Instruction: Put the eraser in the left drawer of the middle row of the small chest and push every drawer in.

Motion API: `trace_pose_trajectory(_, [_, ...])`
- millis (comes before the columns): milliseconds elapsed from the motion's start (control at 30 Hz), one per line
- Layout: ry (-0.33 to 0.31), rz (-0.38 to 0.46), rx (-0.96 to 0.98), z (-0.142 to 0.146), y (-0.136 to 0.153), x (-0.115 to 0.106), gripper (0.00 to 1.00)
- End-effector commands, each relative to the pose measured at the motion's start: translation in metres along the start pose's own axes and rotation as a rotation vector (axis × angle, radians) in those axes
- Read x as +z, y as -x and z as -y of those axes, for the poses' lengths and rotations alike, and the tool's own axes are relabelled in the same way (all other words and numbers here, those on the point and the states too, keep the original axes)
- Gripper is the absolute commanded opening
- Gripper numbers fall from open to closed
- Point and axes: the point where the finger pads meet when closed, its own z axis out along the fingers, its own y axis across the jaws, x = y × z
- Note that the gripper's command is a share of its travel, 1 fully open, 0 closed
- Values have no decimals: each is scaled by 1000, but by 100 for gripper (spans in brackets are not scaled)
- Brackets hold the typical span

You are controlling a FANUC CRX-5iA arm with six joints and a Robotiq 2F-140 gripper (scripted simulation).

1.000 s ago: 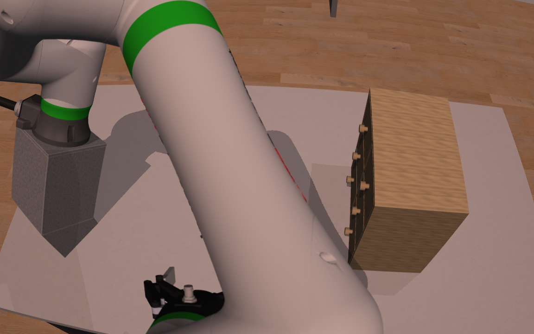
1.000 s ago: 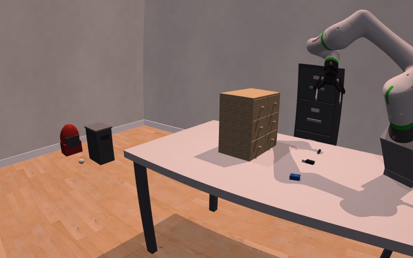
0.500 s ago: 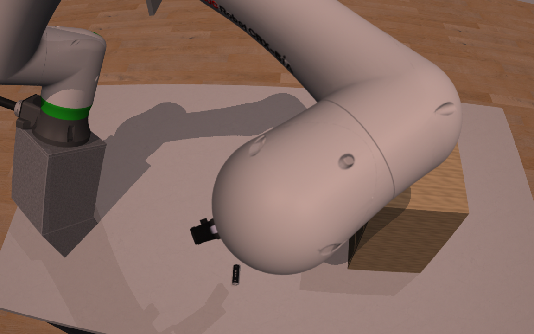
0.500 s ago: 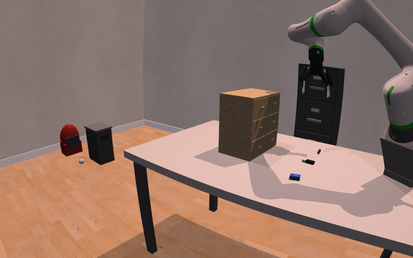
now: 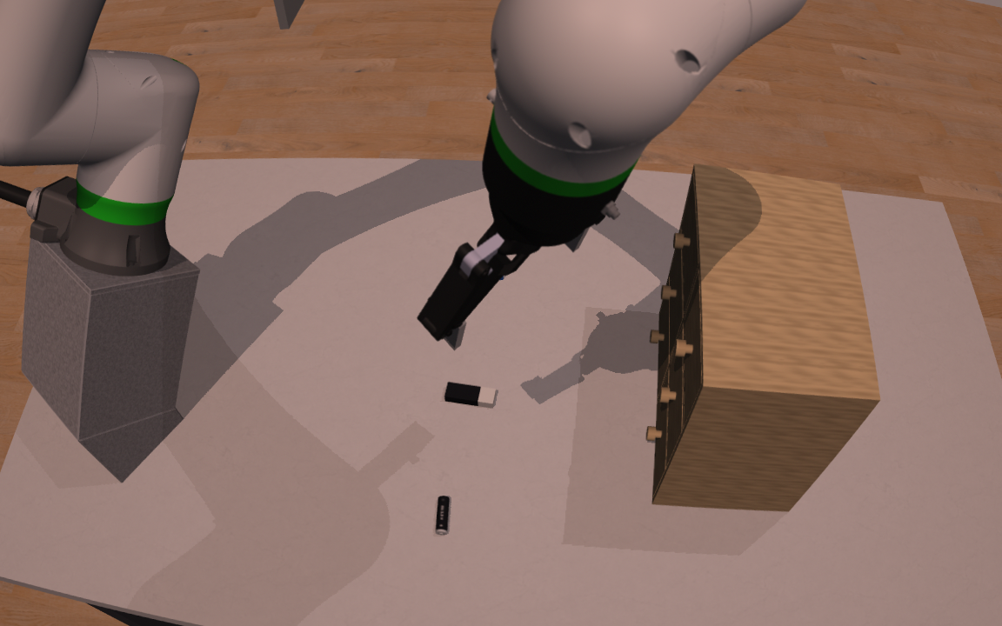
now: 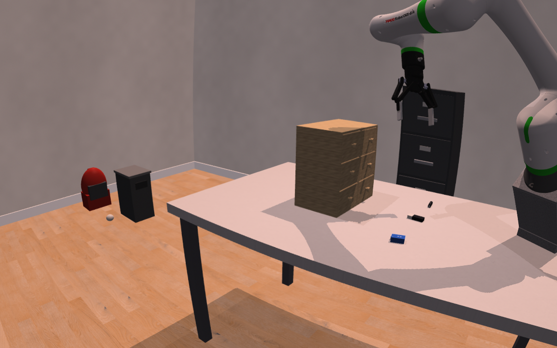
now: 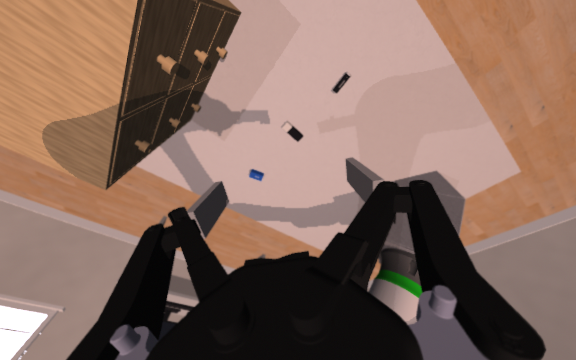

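Spread to its full width and pinching nothing, my pincer [image 6: 414, 108] hangs high over the desk [image 6: 271, 194], fingers pointing down, well above everything on it. Which object is the eraser I can't say for certain — the black block with a white end [image 5: 470, 395] looks most like it; it lies flat on the desk below the pincer, out in front of the small chest [image 6: 336, 166] and well apart from it. From the wrist view that block [image 7: 292, 131] sits ahead of the fingertips, with a small blue block [image 7: 256, 174] nearer to them and a black cylinder like a battery [image 7: 341, 82] farther off. From above I see the cylinder [image 5: 442, 514] lying alone beyond the black-and-white block; the blue one is hidden under the arm there. Beside the pincer stands the chest, upright, its drawer fronts with pale knobs [image 5: 679, 347] facing the pincer's side — all drawers look pushed in, as far as I can tell.
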Motion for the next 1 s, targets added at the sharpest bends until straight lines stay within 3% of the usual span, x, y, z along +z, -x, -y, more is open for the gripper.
trace_pose_trajectory(0, [49, -75, -152, 33, 31, 2, 100])
trace_pose_trajectory(200, [107, -141, -355, 62, 73, 9, 100])
trace_pose_trajectory(267, [107, -141, -355, 62, 73, 9, 100])
trace_pose_trajectory(533, [175, -218, -607, 83, 125, 18, 100])
trace_pose_trajectory(967, [208, -256, -733, 89, 149, 24, 100])
